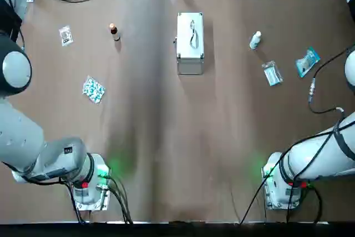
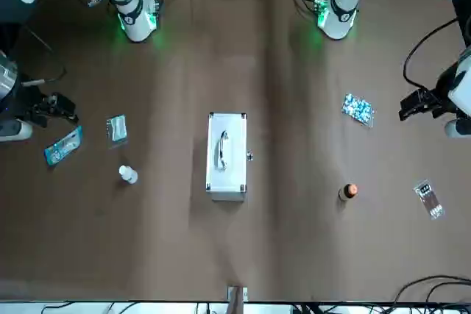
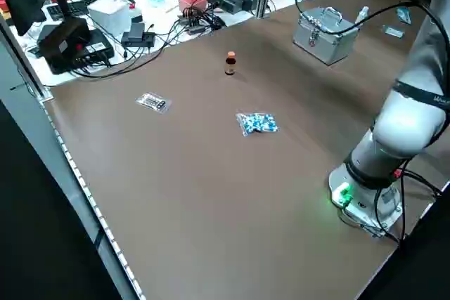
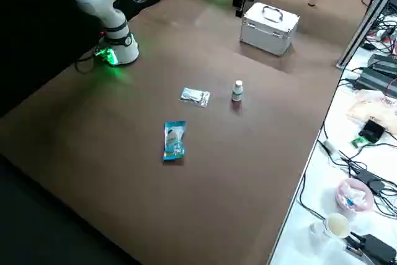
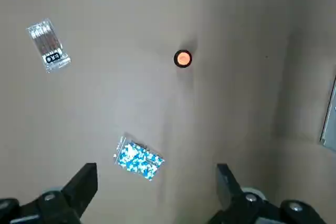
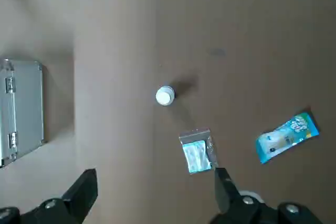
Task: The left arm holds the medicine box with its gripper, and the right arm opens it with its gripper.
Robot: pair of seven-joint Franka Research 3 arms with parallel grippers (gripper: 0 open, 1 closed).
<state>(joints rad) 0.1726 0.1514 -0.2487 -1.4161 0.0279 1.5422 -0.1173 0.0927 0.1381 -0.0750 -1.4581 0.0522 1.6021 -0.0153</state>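
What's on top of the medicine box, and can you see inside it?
On the medicine box lies only its carry handle. Its lid is shut, so the inside is hidden. The left gripper and right gripper hang off to its sides, fingers open.

Soft, even overhead light across the table; short faint shadows; green glow by both arm bases.

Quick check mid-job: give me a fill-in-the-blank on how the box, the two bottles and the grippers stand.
The medicine box has its lid ___.
The orange-capped bottle stands on the robot's ___ side of the box.
The white bottle stands on the robot's ___ side of the box.
The left gripper and the right gripper both have their fingers ___, holding nothing.

Missing words: closed; left; right; open.
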